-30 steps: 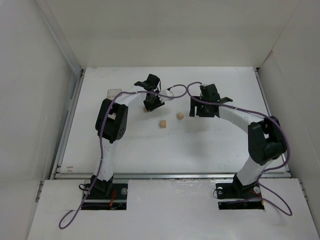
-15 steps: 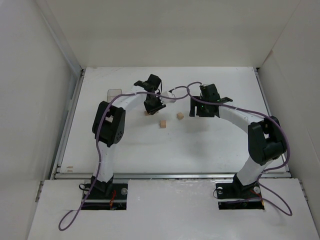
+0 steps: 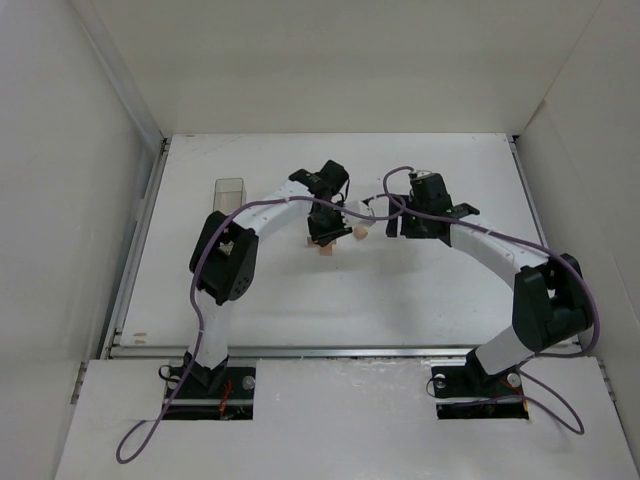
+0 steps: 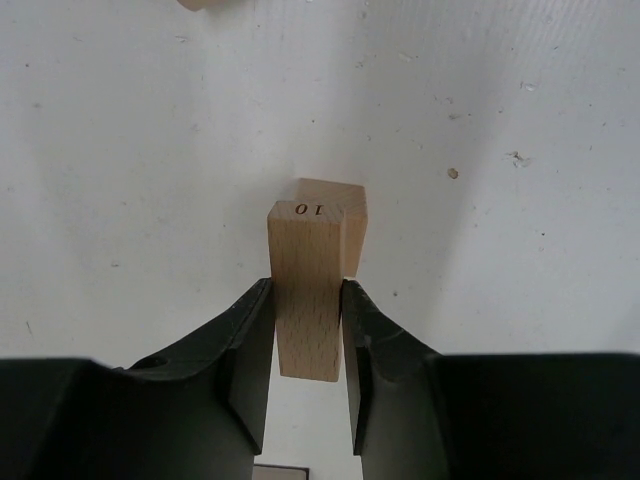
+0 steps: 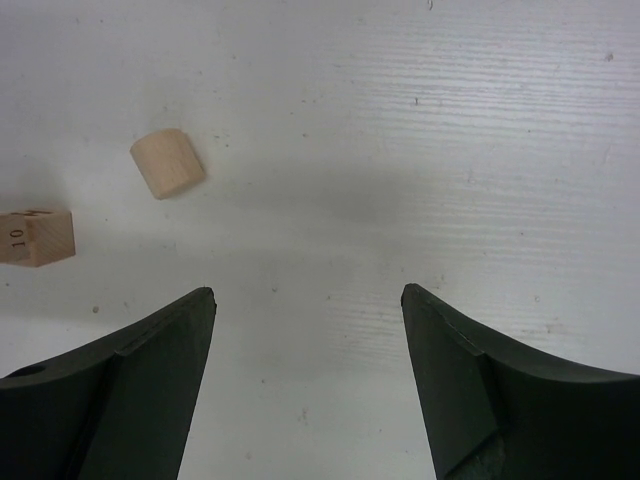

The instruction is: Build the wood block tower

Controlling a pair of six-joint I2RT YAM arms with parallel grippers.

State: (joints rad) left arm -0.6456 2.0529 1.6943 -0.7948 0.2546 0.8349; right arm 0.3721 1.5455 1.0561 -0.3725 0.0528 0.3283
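Wood blocks of the tower are gathered close to the left gripper (image 4: 306, 286), whose two dark fingers are closed tightly on the sides of a wooden bar (image 4: 305, 245). The bar is held lengthwise between the fingers, and its far end, stamped "10", projects beyond the fingertips. A second block (image 4: 330, 190) is seen directly past that stamped end, partly hidden by it; whether the two are touching cannot be told. In the overhead view the left gripper is placed right over this second block. A rounded block (image 5: 167, 162) is set on the table (image 3: 450, 300) just to the right of the left gripper, apart from the fingers. A numbered block (image 5: 38, 237), also marked "10", is caught at the edge of the right wrist view, just beside the rounded block; whether it is the gripped bar cannot be told. The right gripper (image 5: 308, 293) is held near the right of the left gripper, beyond the rounded block, with its fingers spread wide and nothing between them. A clear plastic box (image 3: 230, 190) is stood well to the left of the left gripper.
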